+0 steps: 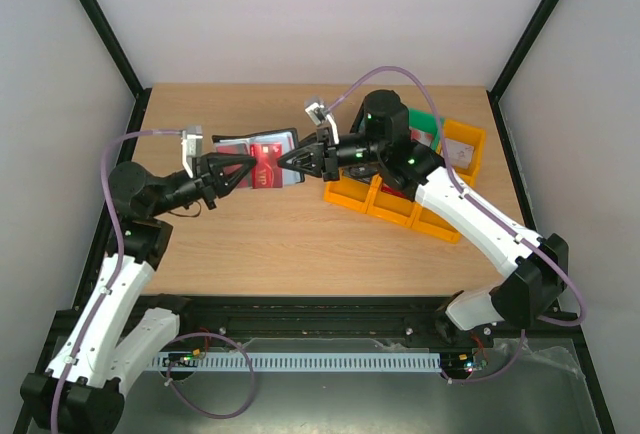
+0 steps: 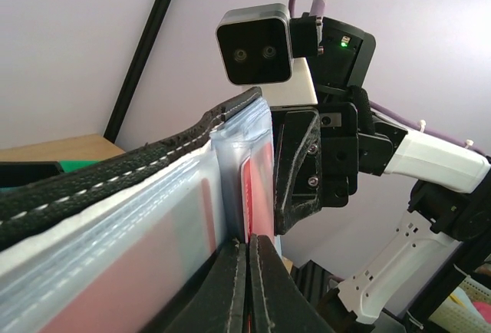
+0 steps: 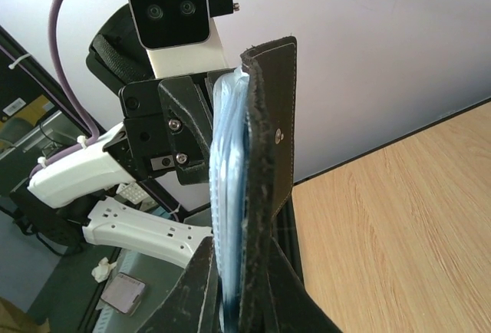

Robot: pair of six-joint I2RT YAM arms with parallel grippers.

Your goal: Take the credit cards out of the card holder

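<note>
None of the cards was out yet: the red plastic card (image 2: 252, 195) still sat in a clear sleeve of the black folding card holder (image 3: 272, 118), which hung open above the wooden bench (image 1: 300, 244). Both arms reached inward with level wrists. We saw the left tool (image 2: 247, 260) pinched shut on the sleeve's edge and the right tool (image 1: 283, 161) clamped on the black cover.

The black card holder (image 1: 236, 146) is hanging open above the table (image 1: 300, 244), being pinched on one side by the left gripper (image 1: 246, 171) and on the other by the right gripper (image 1: 284, 161). Its white-stitched cover is standing on edge, with clear blue-tinted sleeves fanning out inside. A red credit card (image 1: 266, 166) is sitting in one sleeve, showing through the plastic
</note>
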